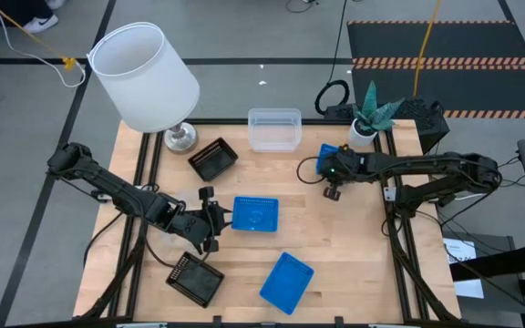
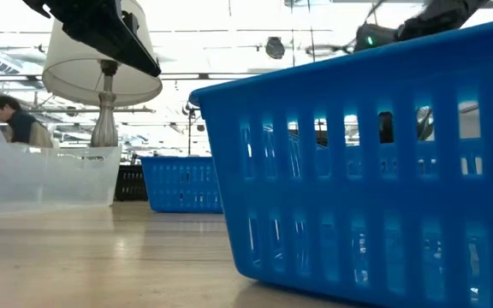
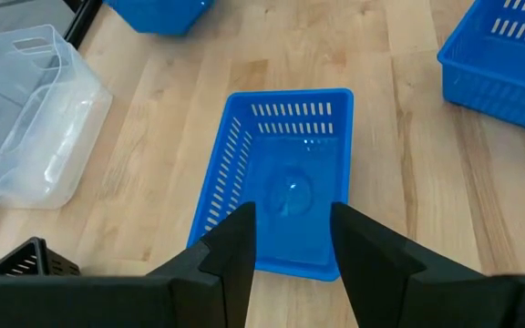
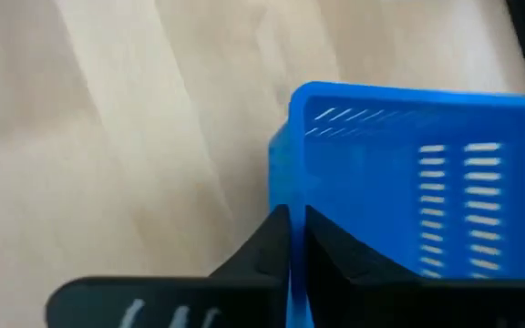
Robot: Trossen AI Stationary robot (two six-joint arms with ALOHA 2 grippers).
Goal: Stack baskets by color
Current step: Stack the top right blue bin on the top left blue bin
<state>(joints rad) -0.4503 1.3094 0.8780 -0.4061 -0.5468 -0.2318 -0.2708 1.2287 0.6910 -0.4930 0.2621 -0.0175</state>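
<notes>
Blue basket point(image 4: 408, 182), far right part of the worktop point(image 1: 354, 246): shallow, slotted walls, bright plastic. Right pincer point(image 4: 292, 239) clenched on its near rim wall, long axis running away from the pincer.

Second blue basket point(image 3: 281, 182), worktop centre: lies straight ahead of the released left pincer point(image 3: 292, 239), lengthwise.

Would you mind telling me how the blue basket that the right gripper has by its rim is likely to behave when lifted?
The blue basket looks thin-walled and slotted, so probably light. The right gripper pinches only one rim wall, so the basket may tilt and hang from that edge. Its glossy plastic suggests it could slip in a narrow pinch.
</notes>
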